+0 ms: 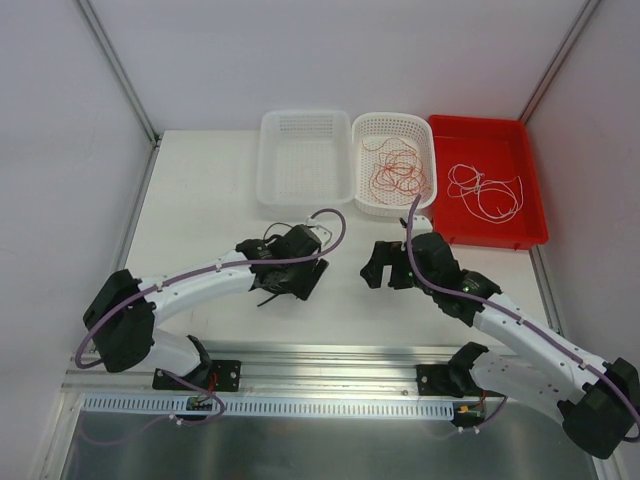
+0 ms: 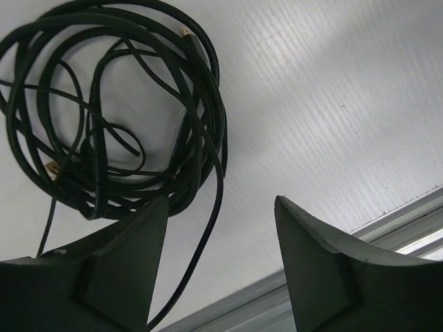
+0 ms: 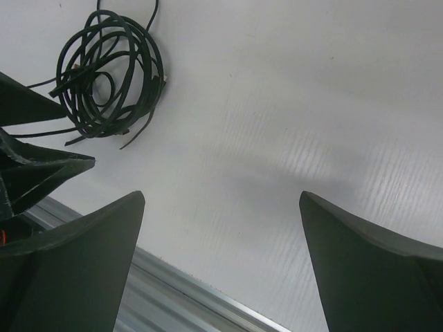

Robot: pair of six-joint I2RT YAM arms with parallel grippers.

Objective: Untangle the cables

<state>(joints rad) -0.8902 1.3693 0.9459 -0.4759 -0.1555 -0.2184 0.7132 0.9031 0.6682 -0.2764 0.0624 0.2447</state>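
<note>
A tangled coil of black cables (image 2: 111,104) lies on the white table; it also shows in the right wrist view (image 3: 111,76). My left gripper (image 2: 221,207) is open just above the coil's near edge, and one black strand runs down past its left finger (image 2: 131,263). In the top view the left gripper (image 1: 290,278) hides most of the coil (image 1: 266,297). My right gripper (image 3: 221,200) is open and empty over bare table to the right of the coil, and also shows in the top view (image 1: 385,265). Orange-red cables (image 1: 400,175) lie in a white basket (image 1: 362,130). White cables (image 1: 485,190) lie in a red tray (image 1: 535,190).
An empty white basket (image 1: 305,155) stands at the back, left of the other basket. A metal rail (image 1: 330,355) runs along the table's near edge, close to both grippers. The left gripper's fingers (image 3: 28,166) show at the left of the right wrist view.
</note>
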